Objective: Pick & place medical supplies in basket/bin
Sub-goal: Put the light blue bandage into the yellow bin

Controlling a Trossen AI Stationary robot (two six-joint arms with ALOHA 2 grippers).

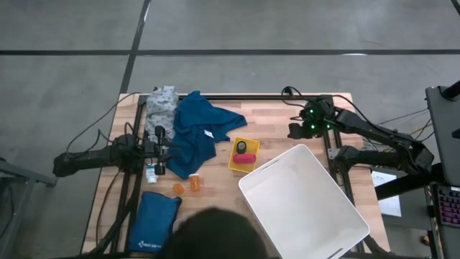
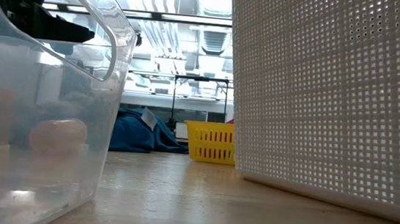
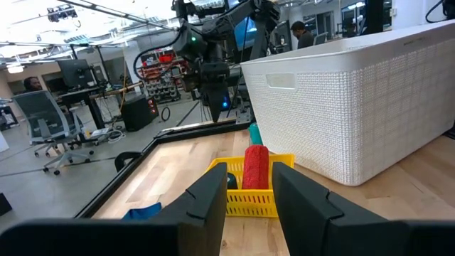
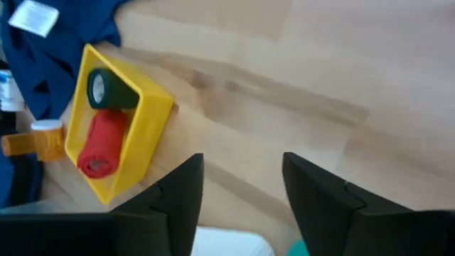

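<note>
High view: yellow basket (image 1: pixel 244 154) at centre holds pink roll (image 1: pixel 244 157) & dark roll (image 1: pixel 242 146), blue cloth (image 1: pixel 195 132) to its left, orange bottles (image 1: pixel 187 185) lower left, white bin (image 1: pixel 305 203) lower right; left gripper (image 1: pixel 164 149) at centre-left, right gripper (image 1: pixel 297 128) upper right over bare wood. Left wrist view: fingers (image 3: pixel 204 203) a narrow gap apart, holding nothing, basket beyond. Right wrist view: fingers (image 4: pixel 183 192) parted wider, empty; basket at left of frame.
</note>
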